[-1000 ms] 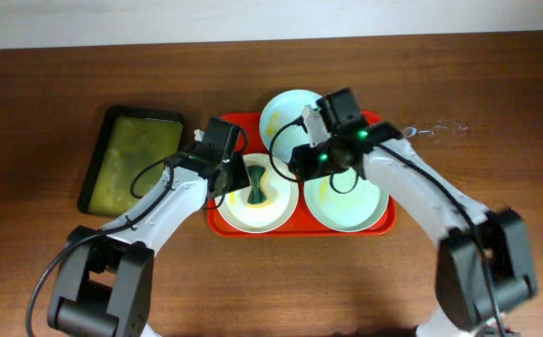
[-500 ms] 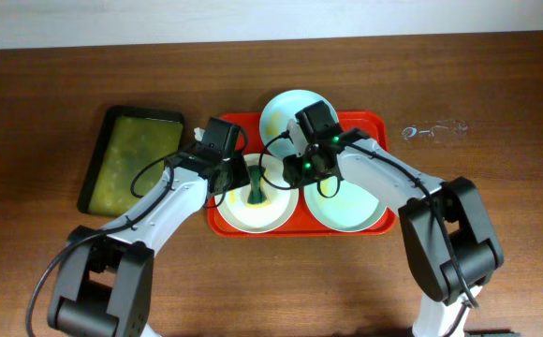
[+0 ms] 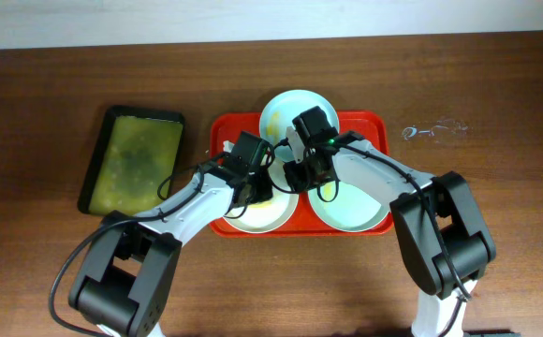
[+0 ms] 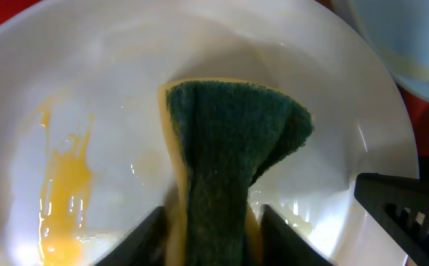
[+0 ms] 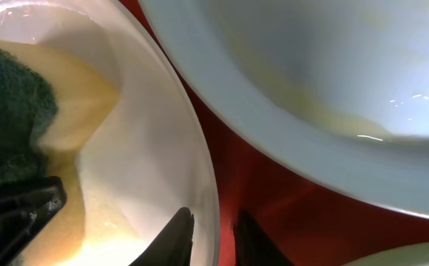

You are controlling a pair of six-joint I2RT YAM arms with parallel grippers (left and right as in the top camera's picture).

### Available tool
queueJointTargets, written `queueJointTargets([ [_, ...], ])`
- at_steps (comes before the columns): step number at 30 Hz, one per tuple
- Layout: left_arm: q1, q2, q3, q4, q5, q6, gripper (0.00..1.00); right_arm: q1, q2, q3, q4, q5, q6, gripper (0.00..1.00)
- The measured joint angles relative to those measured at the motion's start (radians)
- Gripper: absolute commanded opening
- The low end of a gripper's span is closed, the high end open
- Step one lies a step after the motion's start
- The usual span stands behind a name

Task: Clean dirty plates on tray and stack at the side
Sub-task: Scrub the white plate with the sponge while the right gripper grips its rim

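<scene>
The red-orange tray (image 3: 223, 127) holds three plates. The white-cream plate (image 3: 253, 216) sits front left, one mint plate (image 3: 281, 110) at the back, the other mint plate (image 3: 358, 212) front right. My left gripper (image 3: 260, 192) is closing on a green and yellow sponge (image 4: 229, 148) on the white plate (image 4: 111, 81), beside a yellow smear (image 4: 63, 185). My right gripper (image 3: 296, 178) straddles the white plate's right rim (image 5: 207, 177). Its fingers (image 5: 213, 230) are narrowly open around the rim, next to the mint plate (image 5: 333, 74).
A smaller dark green-black tray (image 3: 133, 159) lies left of the red tray. A small clear smear or wrapper (image 3: 431, 129) lies on the wooden table at the right. Both arms crowd the tray's middle.
My left gripper has moved right to the sponge on the white plate. My right gripper has come down to the white plate's rim.
</scene>
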Motion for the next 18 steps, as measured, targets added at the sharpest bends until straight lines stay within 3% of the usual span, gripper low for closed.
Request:
queueJointTargets([
  [2,0.000,0.001,0.000,0.001,-0.012,-0.004,0.00,0.000,0.000,0.000,0.000,0.000,0.001,0.22],
  [7,-0.003,0.001,0.000,-0.003,-0.068,-0.007,0.00,0.000,0.000,0.000,0.000,0.000,0.002,0.22],
  [11,0.009,0.001,0.013,-0.136,-0.223,-0.120,0.00,0.000,0.000,0.000,0.001,0.000,0.001,0.22],
  [15,0.042,-0.061,0.021,-0.237,-0.328,-0.146,0.00,0.000,0.000,0.000,0.001,0.000,0.001,0.22],
  [18,0.047,-0.116,0.022,-0.150,-0.226,-0.151,0.00,0.000,0.000,0.000,0.005,0.000,0.001,0.22],
])
